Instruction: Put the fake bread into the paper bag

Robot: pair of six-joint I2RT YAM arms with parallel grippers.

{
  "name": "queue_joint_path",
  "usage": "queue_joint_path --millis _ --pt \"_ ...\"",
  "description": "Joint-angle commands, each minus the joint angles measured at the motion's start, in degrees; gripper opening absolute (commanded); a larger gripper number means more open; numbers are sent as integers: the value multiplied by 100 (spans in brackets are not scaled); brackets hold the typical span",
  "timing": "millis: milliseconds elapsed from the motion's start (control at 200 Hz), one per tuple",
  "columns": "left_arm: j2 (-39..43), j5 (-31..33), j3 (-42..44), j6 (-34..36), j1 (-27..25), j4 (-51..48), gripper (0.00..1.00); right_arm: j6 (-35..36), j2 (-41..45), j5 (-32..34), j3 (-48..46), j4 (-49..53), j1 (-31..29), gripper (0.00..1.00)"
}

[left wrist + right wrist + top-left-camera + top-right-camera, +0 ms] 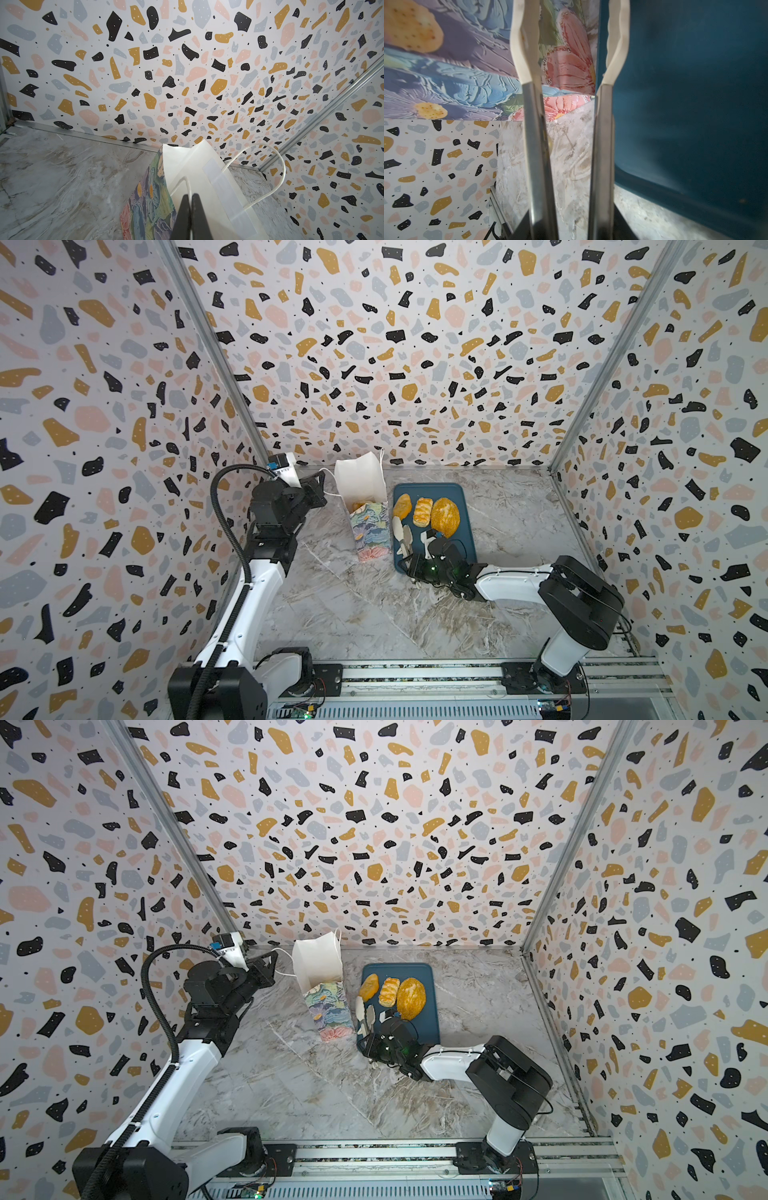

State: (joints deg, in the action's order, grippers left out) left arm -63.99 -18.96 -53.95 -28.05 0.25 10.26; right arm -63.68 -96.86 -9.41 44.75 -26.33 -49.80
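Note:
The paper bag (368, 531) (328, 1011) stands open left of the tray, floral outside and white inside. One fake bread (359, 505) shows inside it. My left gripper (320, 489) (191, 199) is shut on the bag's white cord handle (188, 185), beside the bag's mouth. On the dark-blue tray (463, 543) lie a ridged roll (402, 506), a plaited pastry (423, 512) and a seeded oval loaf (445, 517). My right gripper (415, 562) (571, 228) is part open around metal tongs (402, 535) (532, 124). Their white tips stand apart and empty, low between bag (467, 62) and tray (695, 83).
Patterned walls close in the marble table (374, 614) at the back and both sides. The bag stands near the back wall, with its second cord handle (278, 166) hanging loose. A metal rail (415, 676) runs along the front edge.

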Motion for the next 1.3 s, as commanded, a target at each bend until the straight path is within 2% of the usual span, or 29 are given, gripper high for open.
queue_joint_path --millis 0,521,1031,1297 --pt "132 -28 -98 48 -25 213 0 -173 -46 -98 201 -337 87 41" --pt "106 -64 -85 19 -30 248 0 -315 -663 -313 832 -165 528 40" --pt "132 -83 -71 -30 -25 289 0 -236 -1203 -607 1398 43 686 38" --pt "150 -58 -78 4 -25 268 0 -263 -1229 -694 1281 -67 787 25"
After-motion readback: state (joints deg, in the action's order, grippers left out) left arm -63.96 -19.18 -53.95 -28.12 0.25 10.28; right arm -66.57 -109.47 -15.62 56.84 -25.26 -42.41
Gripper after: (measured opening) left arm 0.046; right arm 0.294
